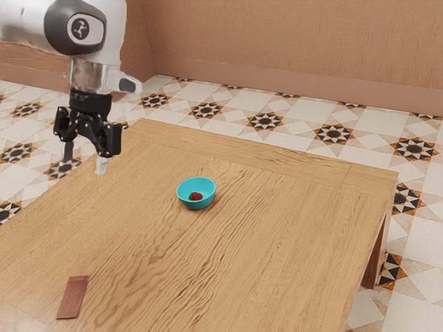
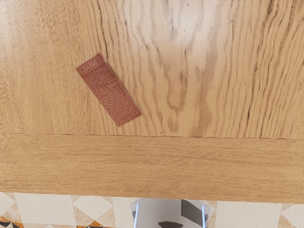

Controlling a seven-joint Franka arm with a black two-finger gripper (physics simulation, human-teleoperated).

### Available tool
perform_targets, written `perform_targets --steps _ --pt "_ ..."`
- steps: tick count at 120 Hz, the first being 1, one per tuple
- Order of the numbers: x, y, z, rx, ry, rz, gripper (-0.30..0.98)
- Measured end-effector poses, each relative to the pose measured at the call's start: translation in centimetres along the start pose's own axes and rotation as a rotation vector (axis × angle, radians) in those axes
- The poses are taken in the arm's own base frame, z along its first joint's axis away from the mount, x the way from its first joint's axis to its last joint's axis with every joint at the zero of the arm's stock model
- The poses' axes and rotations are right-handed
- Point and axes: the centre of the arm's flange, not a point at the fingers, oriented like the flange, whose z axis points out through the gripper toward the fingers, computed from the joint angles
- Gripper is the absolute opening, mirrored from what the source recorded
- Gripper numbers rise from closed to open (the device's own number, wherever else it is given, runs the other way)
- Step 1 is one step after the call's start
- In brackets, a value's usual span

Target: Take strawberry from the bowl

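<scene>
Strawberry, small, red and rounded, and it's sitting down inside the round turquoise bowl! Now across the exterior view, from its left: in comes my white and grey robot arm. Low on that side, here's a flat, reddish-brown rectangular slab lying on the brown wood-grained desk, well apart from the bowl. My wrist view has that slab too, with faint markings at one end. Just along, and up in the air, hangs my black two-finger end effector, fingers spread well apart, nothing between them, touching neither bowl nor fruit. Moving right, there's the bowl, upright on the desk, strawberry against its turquoise inside. And over at the exterior view's right, a brown wooden desk leg stands on the cream tiled floor with its dark and orange star patterns.
</scene>
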Motion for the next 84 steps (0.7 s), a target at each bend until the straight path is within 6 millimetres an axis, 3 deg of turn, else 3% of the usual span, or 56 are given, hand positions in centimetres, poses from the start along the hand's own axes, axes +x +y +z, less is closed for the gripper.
perform_targets --steps 6,12,20,31,37,43,53,72,84 --pt "2.5 0.4 -2.1 0.015 0.136 0.022 0.69" --pt "5.3 0.7 -2.4 0.025 0.208 0.041 0.69" --pt "12.3 1.4 0.3 0.038 0.212 0.069 0.69" --pt "23.5 2.2 1.4 0.063 0.282 0.107 0.61" --pt "27.8 2.7 2.6 0.067 0.318 0.151 0.52" --pt "30.9 2.6 4.3 0.053 0.342 0.200 0.45" --pt "33.6 1.0 7.2 0.022 0.372 0.265 0.37" --pt "35.1 1.2 9.1 0.025 0.428 0.389 0.29" --pt "36.8 0.9 11.3 0.033 0.440 0.442 0.26"
